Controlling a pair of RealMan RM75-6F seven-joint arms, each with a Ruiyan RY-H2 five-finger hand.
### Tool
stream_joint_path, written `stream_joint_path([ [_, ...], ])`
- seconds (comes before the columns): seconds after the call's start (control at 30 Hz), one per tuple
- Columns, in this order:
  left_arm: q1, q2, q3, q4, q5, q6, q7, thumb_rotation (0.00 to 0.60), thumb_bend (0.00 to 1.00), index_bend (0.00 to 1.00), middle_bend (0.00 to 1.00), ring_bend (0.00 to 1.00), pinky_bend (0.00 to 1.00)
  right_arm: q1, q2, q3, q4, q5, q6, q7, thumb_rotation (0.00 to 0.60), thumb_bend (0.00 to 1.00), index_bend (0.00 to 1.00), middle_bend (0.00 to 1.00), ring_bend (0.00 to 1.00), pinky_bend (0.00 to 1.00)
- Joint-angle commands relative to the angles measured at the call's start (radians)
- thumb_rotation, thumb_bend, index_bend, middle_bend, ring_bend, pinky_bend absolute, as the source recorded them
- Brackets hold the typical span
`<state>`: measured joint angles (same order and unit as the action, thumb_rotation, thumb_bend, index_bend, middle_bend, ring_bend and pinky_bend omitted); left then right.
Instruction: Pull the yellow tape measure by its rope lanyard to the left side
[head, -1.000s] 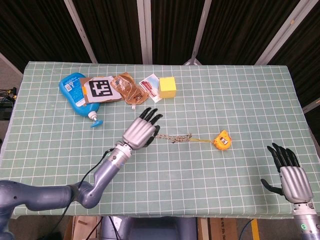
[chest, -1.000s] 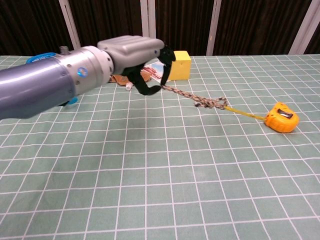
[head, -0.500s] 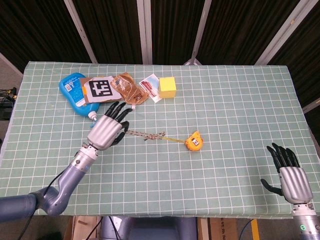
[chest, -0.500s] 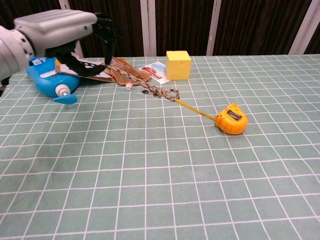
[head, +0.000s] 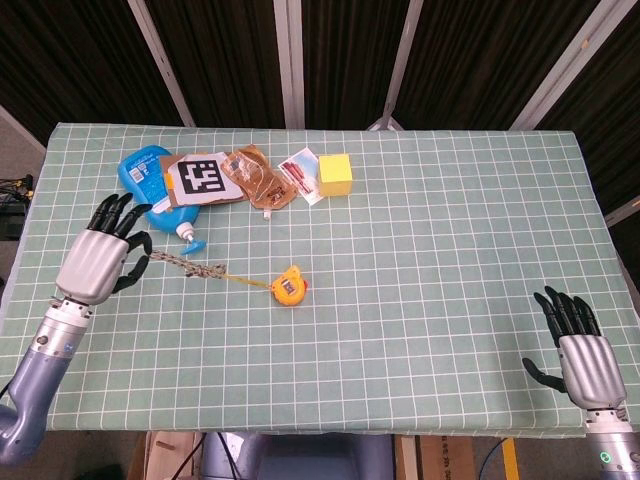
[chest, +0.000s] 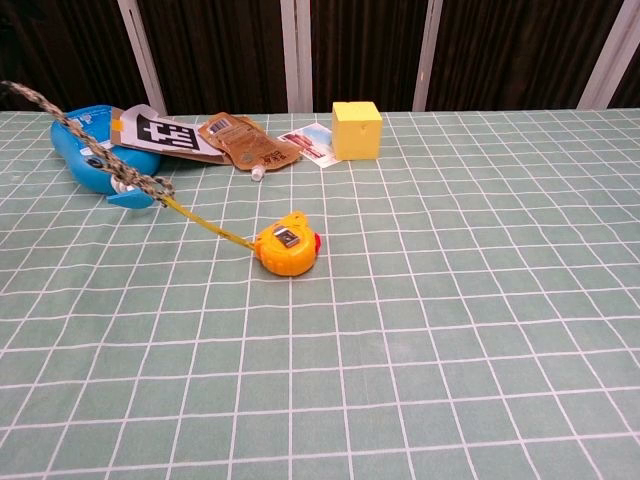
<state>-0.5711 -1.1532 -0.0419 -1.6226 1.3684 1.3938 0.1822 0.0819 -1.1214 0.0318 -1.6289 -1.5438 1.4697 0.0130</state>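
Tape measure (head: 290, 286), yellow-orange, lying on the green checked bench (head: 450, 240) left of centre, well in front of the row of things at the far edge. From its case, a thin yellow tape strip running left to a knotted rope lanyard (head: 185, 265). Lanyard stretched on leftward into the left hand (head: 98, 262), held there with dark fingers (head: 118, 213) curled round its end; exact pinch hidden under the hand in the head view. In the chest view, only the lanyard rising off the bench toward the upper left corner, hand itself out of frame there.

Right hand (head: 584, 355) at the near right corner of the bench, well apart from the tape measure, holding nothing, fingers spread and pointing away from the robot, thumb out to the side.

Along the far side, left to right: blue bottle (head: 148, 182) lying down, nozzle toward the lanyard; card (head: 203, 178) with a black-and-white square marker resting partly on the bottle; brown pouch (head: 257, 180); small white and red packet (head: 301, 174); yellow cube (head: 335, 173). Lanyard passing just in front of the bottle's nozzle; touching or not, cannot tell. Dark slatted wall behind the bench.
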Motion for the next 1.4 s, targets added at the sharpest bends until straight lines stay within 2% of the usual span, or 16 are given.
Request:
stream_joint_path([
  [0.03, 0.019, 0.014, -0.01, 0.024, -0.008, 0.003, -0.024, 0.6, 0.53, 0.57, 0.14, 0.0, 0.0, -0.002, -0.001, 0.0, 0.001, -0.002, 0.004, -0.003, 0.6, 0.24, 0.0, 0.0, 0.0, 0.0],
  [0.3, 0.069, 0.052, -0.044, 0.086, -0.033, 0.009, -0.093, 0.6, 0.53, 0.57, 0.15, 0.0, 0.0, -0.008, -0.003, 0.0, 0.003, -0.003, 0.014, -0.011, 0.6, 0.24, 0.0, 0.0, 0.0, 0.0],
  [0.6, 0.119, 0.075, -0.047, 0.129, -0.034, -0.008, -0.14, 0.6, 0.51, 0.54, 0.13, 0.0, 0.0, -0.01, -0.004, -0.001, 0.003, -0.005, 0.017, -0.021, 0.6, 0.24, 0.0, 0.0, 0.0, 0.0],
  [0.7, 0.138, 0.085, -0.033, 0.111, -0.03, -0.019, -0.146, 0.6, 0.39, 0.46, 0.09, 0.0, 0.0, -0.011, -0.003, -0.002, 0.002, -0.006, 0.016, -0.023, 0.6, 0.24, 0.0, 0.0, 0.0, 0.0],
  [0.77, 0.156, 0.095, -0.024, 0.081, -0.028, -0.019, -0.153, 0.6, 0.26, 0.36, 0.05, 0.0, 0.0, -0.011, -0.003, -0.002, 0.003, -0.007, 0.015, -0.023, 0.6, 0.24, 0.0, 0.0, 0.0, 0.0],
  [0.83, 0.177, 0.104, -0.015, 0.043, -0.029, -0.014, -0.161, 0.6, 0.18, 0.27, 0.03, 0.0, 0.0, -0.01, -0.002, -0.003, 0.003, -0.008, 0.014, -0.022, 0.6, 0.24, 0.0, 0.0, 0.0, 0.0],
  [0.97, 0.242, 0.123, 0.016, -0.089, -0.04, 0.003, -0.181, 0.6, 0.07, 0.12, 0.0, 0.0, 0.0, -0.009, 0.001, -0.006, 0.004, -0.016, 0.012, -0.02, 0.6, 0.24, 0.0, 0.0, 0.0, 0.0],
  [1.07, 0.297, 0.128, 0.062, -0.17, 0.001, 0.042, -0.178, 0.6, 0.03, 0.05, 0.0, 0.0, 0.0, -0.007, 0.003, -0.01, 0.007, -0.026, 0.011, -0.018, 0.6, 0.24, 0.0, 0.0, 0.0, 0.0],
  [1.13, 0.335, 0.116, 0.093, -0.186, 0.052, 0.085, -0.154, 0.6, 0.01, 0.02, 0.0, 0.0, 0.0, -0.007, 0.004, -0.013, 0.01, -0.034, 0.012, -0.017, 0.6, 0.24, 0.0, 0.0, 0.0, 0.0],
  [1.3, 0.41, 0.036, 0.149, -0.109, 0.172, 0.167, -0.07, 0.6, 0.0, 0.0, 0.0, 0.0, 0.0, -0.004, 0.01, -0.024, 0.015, -0.057, 0.01, -0.024, 0.6, 0.24, 0.0, 0.0, 0.0, 0.0],
  [1.4, 0.424, 0.004, 0.149, -0.072, 0.169, 0.155, -0.059, 0.6, 0.0, 0.0, 0.0, 0.0, 0.0, -0.002, 0.011, -0.029, 0.016, -0.069, 0.011, -0.034, 0.6, 0.24, 0.0, 0.0, 0.0, 0.0],
])
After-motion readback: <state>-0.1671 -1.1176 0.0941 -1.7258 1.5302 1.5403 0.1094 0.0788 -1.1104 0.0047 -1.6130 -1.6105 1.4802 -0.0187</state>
